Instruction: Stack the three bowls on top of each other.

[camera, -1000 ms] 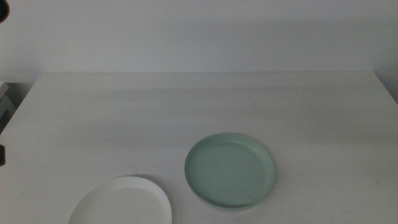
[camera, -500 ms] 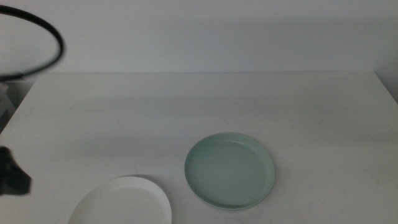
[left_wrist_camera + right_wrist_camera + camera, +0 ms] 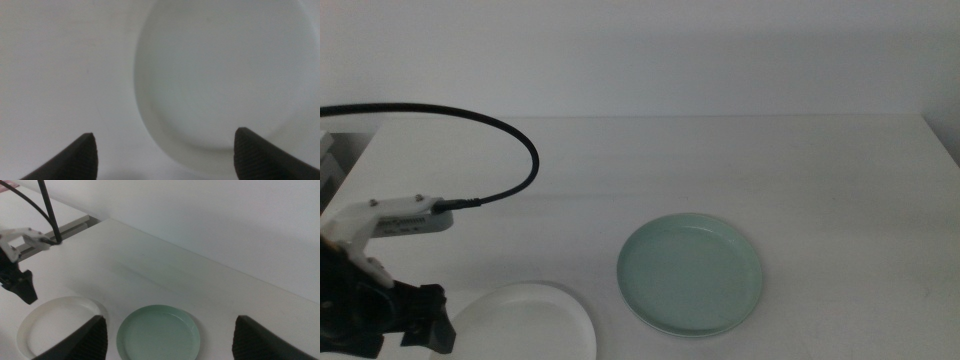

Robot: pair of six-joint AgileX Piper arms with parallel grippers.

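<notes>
A white bowl [image 3: 525, 325] lies at the table's front, left of centre, and a mint green bowl [image 3: 689, 273] sits to its right, a small gap between them. My left gripper [image 3: 428, 325] hovers at the white bowl's left rim, open; its wrist view shows the white bowl [image 3: 220, 75] just beyond the wide-apart jaws of the left gripper [image 3: 165, 134]. My right gripper [image 3: 169, 321] is open and empty, held high off the table and outside the middle view. From there I look down on the green bowl [image 3: 157, 332], the white bowl [image 3: 60, 325] and the left arm [image 3: 17, 275].
A black cable [image 3: 510, 135] loops from the left arm over the table's left side. The white table [image 3: 740, 160] ends at a pale wall behind. A low ledge [image 3: 75, 222] lies beyond the table's left edge.
The left arm has come into the middle view from the left and swung down to the white bowl's left rim, its cable trailing. Both bowls have stayed put.
</notes>
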